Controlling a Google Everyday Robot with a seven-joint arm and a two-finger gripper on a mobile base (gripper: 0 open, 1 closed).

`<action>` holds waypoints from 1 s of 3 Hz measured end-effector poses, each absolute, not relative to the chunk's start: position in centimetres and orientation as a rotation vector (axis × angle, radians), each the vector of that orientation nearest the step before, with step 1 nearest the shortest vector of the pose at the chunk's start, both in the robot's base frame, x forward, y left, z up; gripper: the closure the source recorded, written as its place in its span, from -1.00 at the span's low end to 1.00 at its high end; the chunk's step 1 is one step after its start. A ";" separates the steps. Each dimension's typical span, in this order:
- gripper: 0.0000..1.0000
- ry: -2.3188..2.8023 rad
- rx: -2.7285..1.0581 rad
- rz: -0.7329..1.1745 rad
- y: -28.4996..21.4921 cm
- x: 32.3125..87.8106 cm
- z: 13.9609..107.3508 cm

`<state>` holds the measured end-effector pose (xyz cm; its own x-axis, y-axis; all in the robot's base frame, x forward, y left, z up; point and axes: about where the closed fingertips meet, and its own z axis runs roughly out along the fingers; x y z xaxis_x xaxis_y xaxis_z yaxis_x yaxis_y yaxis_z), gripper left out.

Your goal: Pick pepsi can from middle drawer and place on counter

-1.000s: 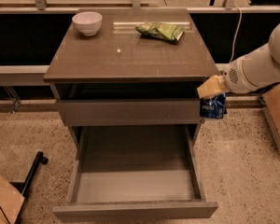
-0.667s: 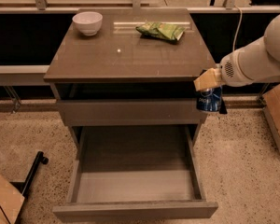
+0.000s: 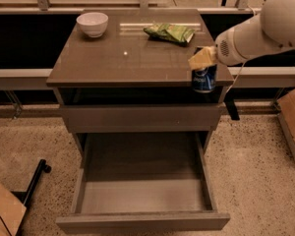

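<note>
Camera view: the can point(image 3: 204, 81) is clasped by the hand point(image 3: 204, 68) over the table's point(image 3: 123, 65) edge; the drawer point(image 3: 142, 183) is seen below the hand.

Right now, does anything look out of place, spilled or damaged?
Nothing is spilled or damaged. Only the can hangs upright in the gripper at the counter's front right edge, not yet set down, and the drawer stands open and bare.
</note>
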<state>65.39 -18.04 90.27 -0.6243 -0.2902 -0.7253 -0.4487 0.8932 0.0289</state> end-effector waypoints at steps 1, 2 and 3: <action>1.00 2.216 -0.590 0.310 -14.5 69.6 90.7; 1.00 2.157 -0.597 0.356 -12.4 72.3 90.8; 1.00 2.069 -0.601 0.385 -10.8 74.5 92.7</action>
